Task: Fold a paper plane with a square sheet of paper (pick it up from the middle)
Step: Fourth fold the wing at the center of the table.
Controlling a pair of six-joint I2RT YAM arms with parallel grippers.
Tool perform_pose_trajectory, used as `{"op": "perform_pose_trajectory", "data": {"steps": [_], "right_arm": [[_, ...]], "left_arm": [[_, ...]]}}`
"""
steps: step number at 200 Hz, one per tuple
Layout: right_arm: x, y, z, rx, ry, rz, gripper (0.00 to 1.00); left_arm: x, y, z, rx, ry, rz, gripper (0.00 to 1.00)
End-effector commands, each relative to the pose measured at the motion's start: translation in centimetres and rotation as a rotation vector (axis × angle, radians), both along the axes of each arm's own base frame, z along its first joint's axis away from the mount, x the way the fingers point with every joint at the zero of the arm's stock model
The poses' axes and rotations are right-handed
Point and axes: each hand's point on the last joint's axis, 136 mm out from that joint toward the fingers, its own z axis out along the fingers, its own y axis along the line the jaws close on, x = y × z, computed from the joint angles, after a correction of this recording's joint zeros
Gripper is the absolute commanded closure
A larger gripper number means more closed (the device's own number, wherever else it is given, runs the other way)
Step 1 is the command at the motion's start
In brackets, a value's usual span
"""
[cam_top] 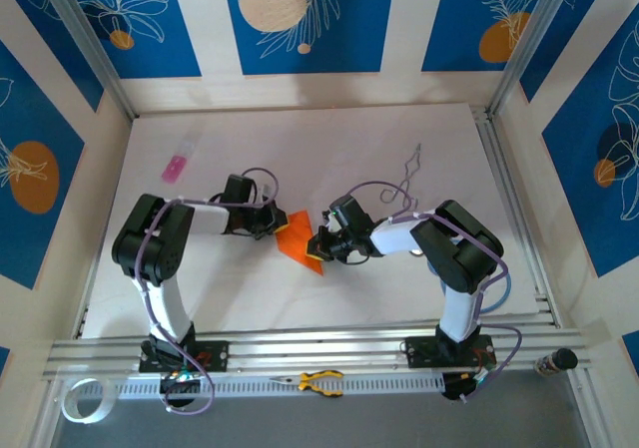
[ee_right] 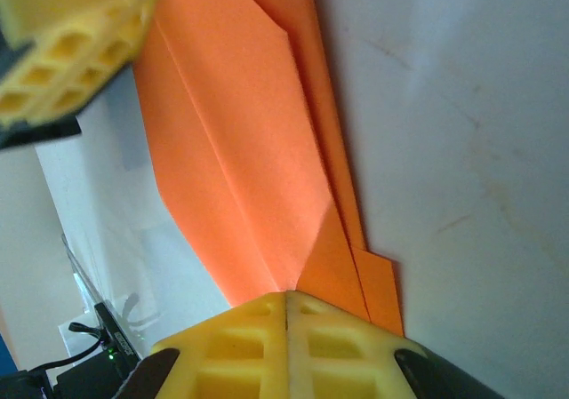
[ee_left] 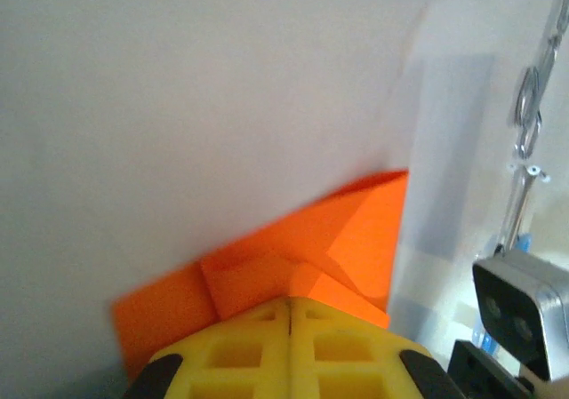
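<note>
Left gripper (cam_top: 272, 224) (ee_left: 291, 306) closed tight, tips on one end of the folded orange paper (cam_top: 298, 240) (ee_left: 347, 230) (ee_right: 249, 150). Right gripper (cam_top: 321, 243) (ee_right: 287, 297) squeezed just as flat, tips on the other end. Pinching or only pressing down? Hard to call. Paper at the middle of the table (cam_top: 399, 149), creased into a narrow pointed shape, stretched between both sets of yellow fingers (ee_right: 71, 52).

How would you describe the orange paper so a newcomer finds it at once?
On the white table, look to the middle. There the left gripper and right gripper both pinch the square sheet of paper, partly folded. It alone is bright orange and creased; the pink object far left is smaller.
</note>
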Motion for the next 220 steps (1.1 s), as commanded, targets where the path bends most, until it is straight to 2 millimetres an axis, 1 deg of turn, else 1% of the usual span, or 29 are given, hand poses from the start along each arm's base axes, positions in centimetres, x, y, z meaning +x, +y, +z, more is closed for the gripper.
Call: {"op": "perform_pose_trajectory", "data": {"steps": [1, 23, 36, 44, 71, 94, 112, 127, 143, 160, 173, 181, 193, 207, 220], "right_arm": [[-4.3, -4.4, -5.6, -0.220, 0.175, 0.000, 1.00], [-4.2, -4.3, -5.6, -0.217, 0.175, 0.002, 1.00], [-4.2, -4.2, -5.5, -0.215, 0.176, 0.004, 1.00], [-4.1, -4.2, -5.5, -0.213, 0.177, 0.005, 1.00], [-4.0, -4.0, -5.3, -0.208, 0.177, 0.010, 1.00], [-3.9, -3.8, -5.1, -0.203, 0.173, 0.013, 1.00], [-3.8, -3.8, -4.9, -0.202, 0.170, 0.012, 1.00], [-3.7, -3.7, -4.8, -0.202, 0.168, 0.012, 1.00], [-3.7, -3.8, -4.9, -0.205, 0.168, 0.011, 1.00], [-3.7, -3.8, -5.0, -0.207, 0.173, 0.012, 1.00], [-3.8, -3.8, -5.0, -0.207, 0.174, 0.012, 1.00], [-3.7, -3.8, -5.0, -0.206, 0.174, 0.009, 1.00], [-3.6, -3.7, -4.8, -0.199, 0.174, 0.007, 1.00], [-3.4, -3.4, -4.4, -0.179, 0.166, 0.010, 1.00], [-3.1, -3.0, -3.7, -0.162, 0.156, 0.018, 1.00]], "left_arm": [[2.0, 3.6, -2.0, 0.159, 0.000, 0.063, 1.00], [2.5, 4.0, -1.9, 0.182, 0.002, 0.058, 1.00], [2.8, 3.8, -1.3, 0.175, -0.011, 0.052, 1.00], [3.0, 3.7, -0.6, 0.168, -0.022, 0.052, 1.00], [3.6, 3.5, 2.6, 0.148, -0.089, 0.058, 1.00], [3.6, 3.1, 5.0, 0.118, -0.128, 0.060, 0.99], [3.1, 2.6, 6.0, 0.102, -0.141, 0.055, 0.99], [2.4, 1.7, 6.4, 0.070, -0.146, 0.041, 0.99], [1.5, 0.3, 6.3, 0.031, -0.142, 0.009, 0.99], [0.4, -1.5, 5.8, 0.002, -0.130, -0.044, 0.99], [-0.3, -2.5, 4.7, 0.006, -0.108, -0.078, 0.99], [-0.6, -2.8, 4.0, 0.016, -0.092, -0.087, 0.99], [-0.8, -2.7, 2.6, 0.053, -0.068, -0.082, 0.99], [-0.9, -1.7, 0.6, 0.124, -0.031, -0.065, 1.00], [-0.9, -1.4, -0.4, 0.145, -0.023, -0.065, 1.00]]}}
